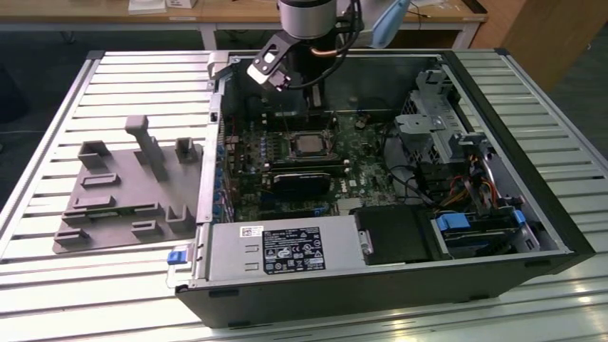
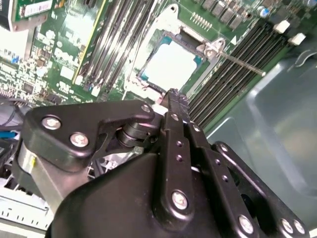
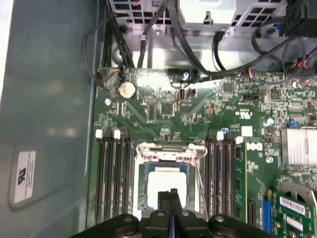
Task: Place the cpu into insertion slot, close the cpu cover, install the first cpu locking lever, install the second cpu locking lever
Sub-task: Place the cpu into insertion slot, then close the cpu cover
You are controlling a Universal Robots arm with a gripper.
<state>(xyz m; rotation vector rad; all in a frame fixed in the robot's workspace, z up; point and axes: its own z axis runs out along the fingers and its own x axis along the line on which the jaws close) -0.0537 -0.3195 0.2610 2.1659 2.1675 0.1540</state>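
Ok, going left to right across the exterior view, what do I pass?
Grey moulded plastic fixture block → square dark-framed insertion slot with pale centre on the green board → silver-grey metal drive cage → black side wall of the open computer case.

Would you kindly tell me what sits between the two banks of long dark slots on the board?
The insertion slot, holding the cpu, in the first wrist view.

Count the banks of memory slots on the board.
2. The first bank flanks the insertion slot on one side, the second bank on the opposite side; more may be hidden.
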